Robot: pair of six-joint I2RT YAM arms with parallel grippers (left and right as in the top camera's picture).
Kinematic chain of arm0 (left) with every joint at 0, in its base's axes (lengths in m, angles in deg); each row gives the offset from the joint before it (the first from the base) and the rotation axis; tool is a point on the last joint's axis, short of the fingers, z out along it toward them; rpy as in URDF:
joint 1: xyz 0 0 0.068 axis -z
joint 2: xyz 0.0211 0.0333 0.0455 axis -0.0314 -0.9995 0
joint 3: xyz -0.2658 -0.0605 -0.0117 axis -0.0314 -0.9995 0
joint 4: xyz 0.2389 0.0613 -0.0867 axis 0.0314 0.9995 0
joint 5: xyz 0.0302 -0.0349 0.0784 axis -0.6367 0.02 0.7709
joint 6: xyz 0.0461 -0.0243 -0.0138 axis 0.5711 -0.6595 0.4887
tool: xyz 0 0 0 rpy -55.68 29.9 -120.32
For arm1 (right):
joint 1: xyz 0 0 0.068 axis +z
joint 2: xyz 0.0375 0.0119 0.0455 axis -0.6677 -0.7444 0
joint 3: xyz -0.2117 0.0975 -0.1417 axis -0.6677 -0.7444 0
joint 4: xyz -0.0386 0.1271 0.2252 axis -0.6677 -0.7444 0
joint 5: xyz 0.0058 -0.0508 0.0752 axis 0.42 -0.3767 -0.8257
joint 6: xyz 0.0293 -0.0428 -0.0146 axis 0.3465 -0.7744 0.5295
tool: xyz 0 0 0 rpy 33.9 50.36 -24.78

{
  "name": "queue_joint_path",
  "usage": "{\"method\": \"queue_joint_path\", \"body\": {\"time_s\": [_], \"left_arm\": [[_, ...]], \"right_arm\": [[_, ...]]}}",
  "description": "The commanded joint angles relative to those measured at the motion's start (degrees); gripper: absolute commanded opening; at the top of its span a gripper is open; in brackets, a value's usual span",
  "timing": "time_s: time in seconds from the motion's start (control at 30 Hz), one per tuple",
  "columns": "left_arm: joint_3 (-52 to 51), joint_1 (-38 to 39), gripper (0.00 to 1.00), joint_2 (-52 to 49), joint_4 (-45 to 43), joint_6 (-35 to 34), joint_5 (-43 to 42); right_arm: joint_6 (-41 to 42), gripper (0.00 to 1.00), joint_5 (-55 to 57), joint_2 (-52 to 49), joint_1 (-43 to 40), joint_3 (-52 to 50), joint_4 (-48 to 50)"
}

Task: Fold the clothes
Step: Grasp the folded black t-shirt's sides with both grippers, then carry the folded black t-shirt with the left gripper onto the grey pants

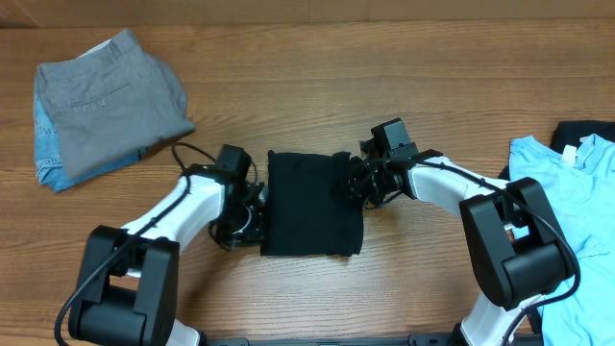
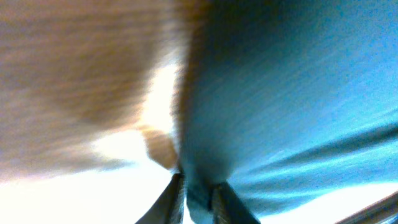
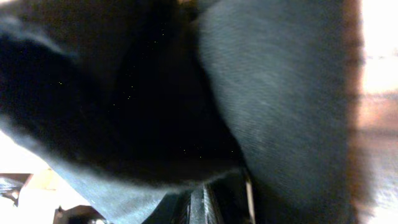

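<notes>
A wooden table (image 1: pixel 317 58) seen from above, with two white-and-black robot arms reaching in from the near edge; between them, at the middle of the table, lies the black T-shirt (image 1: pixel 309 204), already folded down to a neat rectangle. The left gripper (image 1: pixel 254 208) sits at the shirt's left edge; its wrist camera shows its two fingers (image 2: pixel 171 199) drawn close with no cloth pinched between them, so it appears not to be grasping the shirt yet. The right gripper (image 1: pixel 355 183) is at the upper right edge, touching the cloth; its own camera is filled with dark fabric, and I cannot tell whether it is clenched or released.

The step in hand looks like a late fold or a last tidying of this shirt; next, I judge, both grippers must take a fresh hold of the cloth without dragging the layers apart.

The light blue T-shirt (image 1: pixel 567 216) lies unfolded at the right edge, well apart, beside a dark garment (image 1: pixel 581 130); grey trousers (image 1: pixel 110 96) lie folded on a blue patterned cloth (image 1: pixel 46 144) at far left. A small white neck label (image 1: pixel 569 157) shows on the blue shirt; no writing can be read.
</notes>
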Motion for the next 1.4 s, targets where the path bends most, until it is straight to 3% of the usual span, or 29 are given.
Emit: {"method": "queue_joint_path", "body": {"time_s": [0.0,0.07,0.2,0.27,0.4,0.5,0.73,0.83,1.0,1.13,1.2,1.37], "left_arm": [[6.1,-2.75,0.33,1.49,4.83,2.08,2.64],[10.03,-3.74,0.56,2.62,7.37,2.16,2.23],[12.04,-4.0,0.89,2.89,4.81,3.87,-3.28],[11.21,-3.91,0.98,2.75,1.81,5.35,-6.54],[10.01,-3.93,1.0,-0.07,-2.6,5.51,-11.34],[9.99,-3.93,1.0,-4.15,-4.13,5.44,-13.9],[9.99,-3.45,1.0,-16.68,-8.83,4.42,-19.39],[9.99,-2.71,0.88,-18.82,-8.52,6.25,-24.72],[9.84,-0.96,0.63,-19.74,-7.85,7.45,-24.17],[9.84,-0.98,0.2,-19.74,-9.35,7.82,-24.06],[9.88,-1.29,0.08,-19.71,-9.25,7.85,-24.09],[13.27,-5.07,0.04,-18.23,-2.86,11.5,-24.09]], "right_arm": [[-5.07,0.13,3.13,4.57,0.22,-0.72,-3.37],[-6.95,0.16,3.1,7.39,0.35,-0.72,-5.79],[-11.19,0.2,1.55,10.82,0.39,-0.72,-10.36],[-11.15,0.22,0.68,10.95,0.52,-0.74,-12.96],[-10.95,0.22,1.6,10.95,1.36,-1.18,-17.68],[-7.1,0.16,6.67,10.86,2.54,-1.75,-19.28],[1.2,0.15,10.05,10.38,2.91,-6.6,-12.13],[1.18,0.15,10.05,9.9,2.91,-6.78,-11.85],[1.18,0.14,10.05,9.88,2.91,-6.78,-11.82],[1.16,0.1,9.79,9.88,2.91,-6.78,-12.07],[0.92,0.09,9.84,10.14,2.89,-6.71,-12.68],[-3.52,0.06,10.08,16.04,1.6,-5.07,-16.79]]}}
